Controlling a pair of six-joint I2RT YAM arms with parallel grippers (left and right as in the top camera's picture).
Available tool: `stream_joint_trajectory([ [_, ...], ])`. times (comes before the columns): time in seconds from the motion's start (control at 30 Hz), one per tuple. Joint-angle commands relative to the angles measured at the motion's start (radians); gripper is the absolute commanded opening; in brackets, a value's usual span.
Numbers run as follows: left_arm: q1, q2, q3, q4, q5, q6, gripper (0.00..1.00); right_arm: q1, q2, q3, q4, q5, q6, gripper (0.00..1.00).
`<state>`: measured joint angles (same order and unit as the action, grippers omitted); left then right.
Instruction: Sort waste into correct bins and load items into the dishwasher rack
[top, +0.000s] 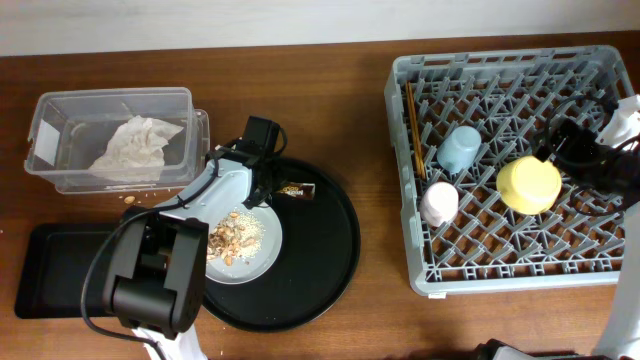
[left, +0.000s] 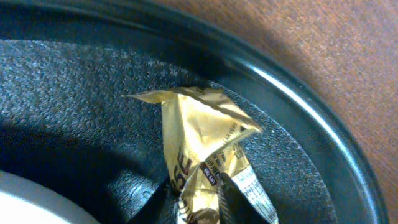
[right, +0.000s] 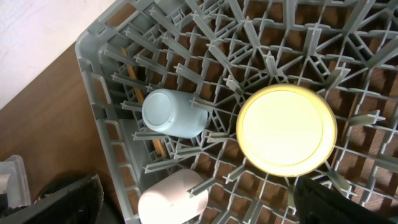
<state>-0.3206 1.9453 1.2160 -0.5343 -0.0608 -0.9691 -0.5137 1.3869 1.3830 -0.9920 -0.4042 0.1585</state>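
My left gripper (left: 196, 205) is closing on a gold wrapper (left: 199, 140) on the large round black tray (top: 335, 250); the wrapper also shows in the overhead view (top: 294, 189). Beside it the pale grey plate (top: 262, 252) holds beige food scraps (top: 229, 238). A crumpled white paper (top: 135, 143) lies in the clear tub (top: 112, 100). The shallow black tray (top: 55, 265) sits at the front left. In the grey rack (top: 510, 270) lie the blue cup (top: 459, 148), the pink cup (top: 438, 203), the upside-down yellow bowl (top: 528, 184) and the chopsticks (top: 413, 125). My right gripper (right: 193, 205) is open above the rack.
A few crumbs (top: 131, 200) lie on the brown wooden table between the tub and the black tray. The rack fills the right side of the table, its left wall close to the round tray's edge.
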Motion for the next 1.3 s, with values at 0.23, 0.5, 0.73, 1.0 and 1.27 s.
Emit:
stream_joint_trajectory([
  [0.23,0.000,-0.254,0.001,-0.035,-0.078,0.020,0.01,-0.005,0.002,0.008,0.000,0.009,0.007,0.99],
  [0.5,0.226,-0.373,0.000,0.040,-0.318,0.020,0.01,-0.005,0.002,0.008,0.000,0.009,0.007,0.99],
  [0.73,0.452,-0.346,0.000,0.140,-0.393,0.111,0.01,-0.005,0.002,0.008,0.000,0.009,0.007,0.99],
  [1.0,0.545,-0.306,0.000,0.185,-0.322,0.232,0.95,-0.005,0.002,0.008,0.000,0.009,0.007,0.99],
  [1.27,0.494,-0.327,0.000,0.117,0.259,0.376,0.96,-0.005,0.002,0.008,0.000,0.009,0.007,0.99],
])
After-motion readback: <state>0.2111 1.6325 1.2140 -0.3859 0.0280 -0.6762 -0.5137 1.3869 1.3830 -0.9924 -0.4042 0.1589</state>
